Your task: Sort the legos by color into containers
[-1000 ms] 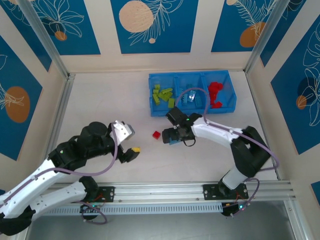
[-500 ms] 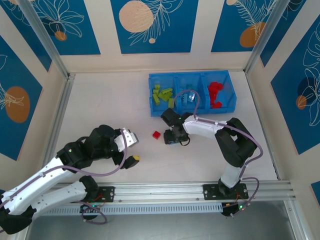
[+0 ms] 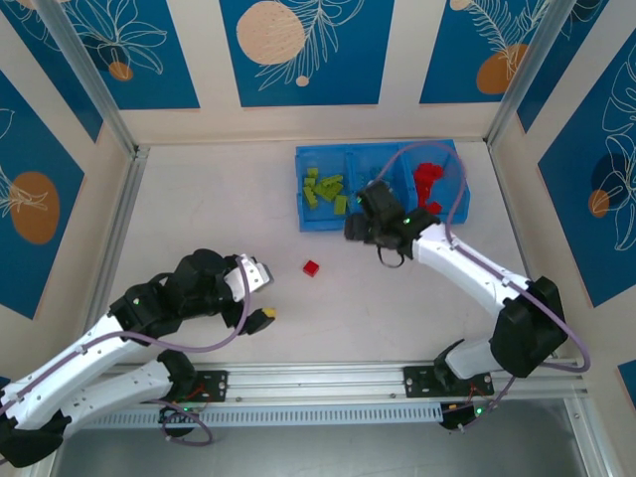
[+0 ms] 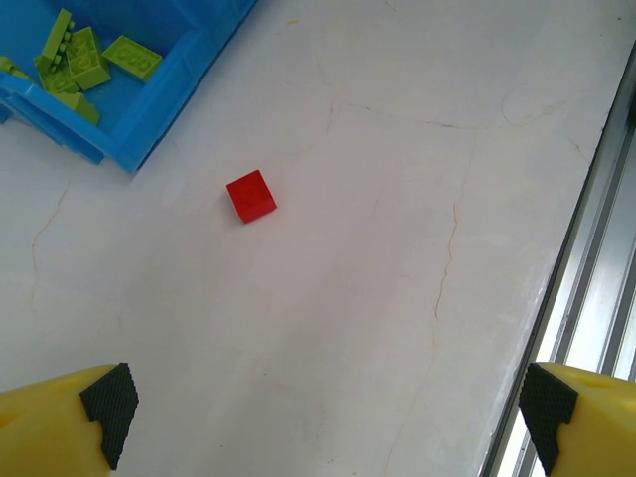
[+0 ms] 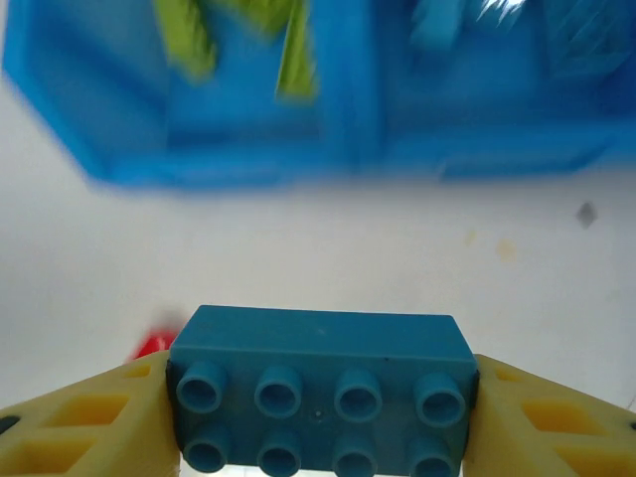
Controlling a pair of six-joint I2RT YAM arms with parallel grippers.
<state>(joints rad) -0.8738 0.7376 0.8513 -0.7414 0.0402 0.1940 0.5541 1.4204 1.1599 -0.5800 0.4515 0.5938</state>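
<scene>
My right gripper (image 3: 356,229) is shut on a blue lego (image 5: 323,388), pinched by its short ends just in front of the blue tray (image 3: 318,227). The tray's left container holds several lime green legos (image 3: 323,189), and the right one holds red legos (image 3: 429,187). The right wrist view shows the tray (image 5: 348,129) blurred ahead, with green legos (image 5: 189,40) and light blue ones (image 5: 437,25). One red lego (image 3: 311,267) lies alone on the table (image 4: 250,195). My left gripper (image 3: 263,294) hovers open, nearer than that red lego and to its left, with nothing between its fingers (image 4: 109,397).
A metal rail (image 3: 397,370) runs along the near table edge, and it appears at the right of the left wrist view as rail (image 4: 596,298). The tray's corner (image 4: 149,109) with green legos (image 4: 84,60) is at the upper left there. Walls enclose the table.
My right gripper closed on the blue lego beside the red one, lifted it and carried it back toward the tray. The left arm shifted slightly, then held still.
</scene>
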